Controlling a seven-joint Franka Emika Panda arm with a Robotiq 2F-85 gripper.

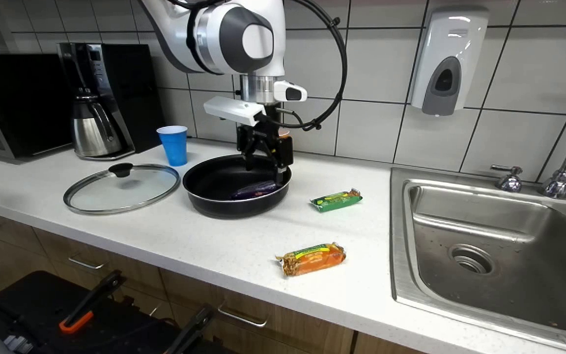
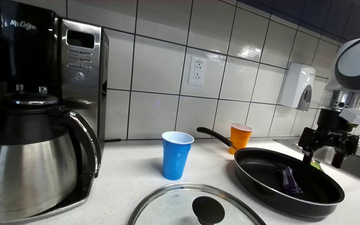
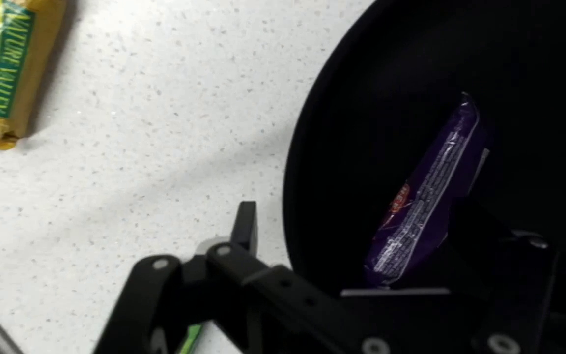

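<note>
Gripper (image 1: 264, 173) is held low over the edge of the pan (image 1: 229, 209), jaws spread wide, nothing gripped. In the wrist view one of the fingers (image 3: 247, 226) is seen over the counter (image 1: 243, 236), the other over the pan, so the pan's edge is straddled; whether it is touched cannot be told. Purple-wrapped bar (image 3: 425, 196) is seen lying free inside the pan, toward the gripper's side; it is presumably stopped from sliding out by the raised sides.

Glass lid (image 1: 116, 191) is laid flat beside the pan, knob (image 1: 121, 169) up, so the inside can be reached from above. Handle (image 2: 216, 135) is pointed toward the tiled wall (image 2: 155, 115), probably so the front side is unobstructed; orange cup (image 2: 240, 137) is stood just behind it. Blue cup (image 1: 172, 147) is stood upright near the lid, supported on its base. Green-wrapped bar (image 1: 337, 200) and orange-wrapped bar (image 1: 313, 259) are laid flat and apart, between pan and sink (image 1: 401, 236); likely either could be pinched without the other being bumped.
</note>
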